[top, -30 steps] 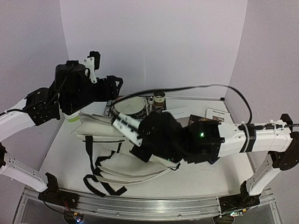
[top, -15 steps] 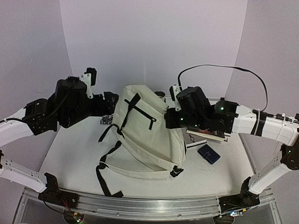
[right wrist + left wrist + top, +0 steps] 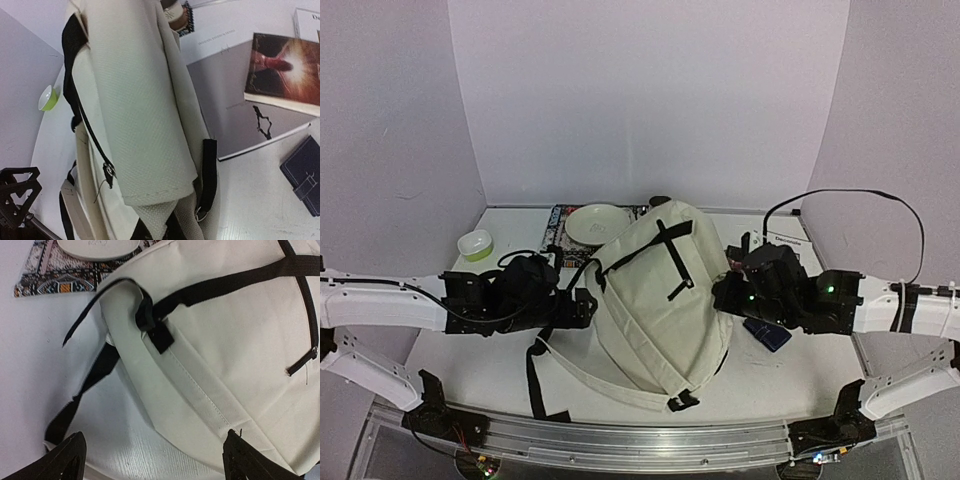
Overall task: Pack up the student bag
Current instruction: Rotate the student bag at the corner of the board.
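Lying betw. the two grippers, the student bag (image 3: 655,300) fills the middle, black-strap side up. At its left edge the left gripper (image 3: 154,452) is spread wide w/ nothing held; the right gripper (image 3: 723,292) is pinched tight on fabric at the bag's right edge. Plate (image 3: 598,222) & green bowl (image 3: 475,243) lie behind, wallet (image 3: 302,172) to the right.

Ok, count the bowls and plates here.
2: a small green bowl at far left, a round cream plate on the patterned mat, behind the cream fabric backpack. More may be hidden.

Bright even light, soft shadows.
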You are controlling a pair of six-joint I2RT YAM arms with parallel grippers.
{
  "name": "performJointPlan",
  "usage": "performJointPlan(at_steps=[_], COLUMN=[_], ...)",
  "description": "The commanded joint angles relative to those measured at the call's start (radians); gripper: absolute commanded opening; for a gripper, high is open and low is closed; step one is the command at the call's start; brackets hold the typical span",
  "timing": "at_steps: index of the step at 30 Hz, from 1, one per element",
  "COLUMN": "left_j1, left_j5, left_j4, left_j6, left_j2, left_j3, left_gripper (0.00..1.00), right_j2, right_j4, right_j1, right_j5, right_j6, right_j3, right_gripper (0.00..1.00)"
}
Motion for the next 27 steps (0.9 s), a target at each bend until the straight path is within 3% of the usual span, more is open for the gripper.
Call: performJointPlan(at_steps=[1, 8, 14, 17, 21, 27], left_j1=[0.003, 0.023, 0.066, 0.104, 0.172, 0.248], left_j5=[0.091, 0.177, 0.216, 0.236, 0.26, 0.225], left_j4=[0.227, 0.334, 0.344, 0.338, 0.295, 0.18], left_j6=[-0.069, -0.083, -0.05, -0.011, 0.06, 0.208], left_j2=[0.067, 0.238, 0.284, 0.274, 0.251, 0.198], left_j3=[-0.032, -0.016, 0.006, 0.014, 0.038, 0.07], left_gripper=[0.96, 0.97, 0.95, 0.92, 0.89, 0.87], right_j2=[-0.028, -0.017, 0.079, 0.16, 0.293, 0.427], right_j4=[0.019, 0.028, 0.123, 0.159, 0.162, 0.104], right_j1=[0.007, 0.006, 0.019, 0.082, 0.208, 0.277], right_j5=[0.037, -0.027, -0.231, -0.27, -0.272, -0.324], right_j6=[0.129, 0.134, 0.126, 0.113, 0.048, -0.086], right_j3=[-0.088, -0.13, -0.141, -0.104, 0.012, 0.181], right_gripper=[0.0, 0.02, 0.06, 0.1, 0.17, 0.4])
